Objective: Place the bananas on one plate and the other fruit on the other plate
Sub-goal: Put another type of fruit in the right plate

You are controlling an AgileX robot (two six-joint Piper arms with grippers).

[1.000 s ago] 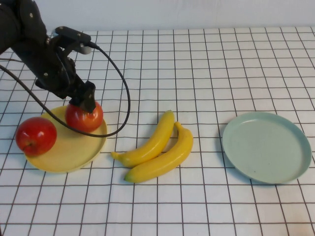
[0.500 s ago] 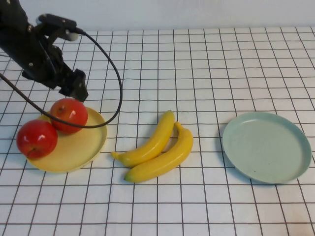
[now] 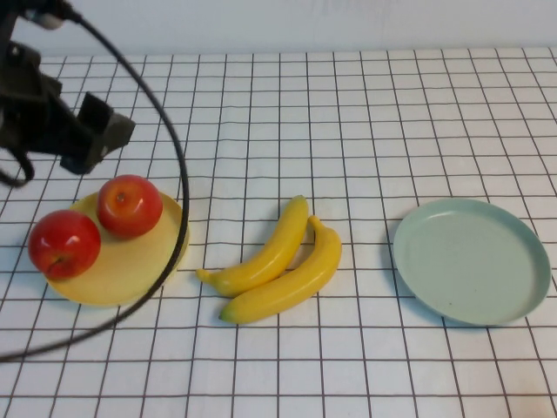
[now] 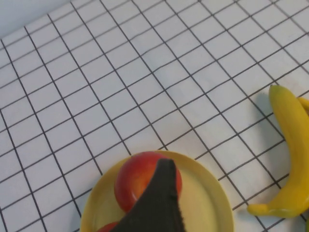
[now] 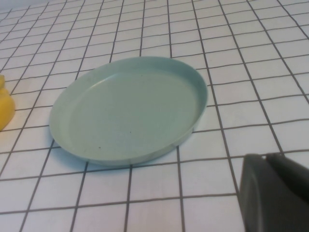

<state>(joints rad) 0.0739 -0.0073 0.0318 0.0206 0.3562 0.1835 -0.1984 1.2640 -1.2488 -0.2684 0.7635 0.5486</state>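
Two red apples (image 3: 130,205) (image 3: 63,243) rest on the pale yellow plate (image 3: 130,274) at the left, the second one at its left rim. My left gripper (image 3: 103,132) is open and empty, raised above and behind that plate. In the left wrist view one dark finger (image 4: 161,198) shows in front of an apple (image 4: 137,174) on the yellow plate (image 4: 207,203). Two bananas (image 3: 261,254) (image 3: 291,277) lie side by side on the table's middle. The pale blue-green plate (image 3: 470,261) is empty at the right. My right gripper (image 5: 264,157) is shut and sits near that plate (image 5: 130,106).
The table is a white cloth with a black grid. The left arm's black cable (image 3: 178,200) loops down past the yellow plate's right rim to the front left. Nearly all of one banana and bits of the other show in the left wrist view.
My left gripper let go of the apple on the yellow plate, then rose and drew back to the left. The apple settled a little left, beside the other apple.
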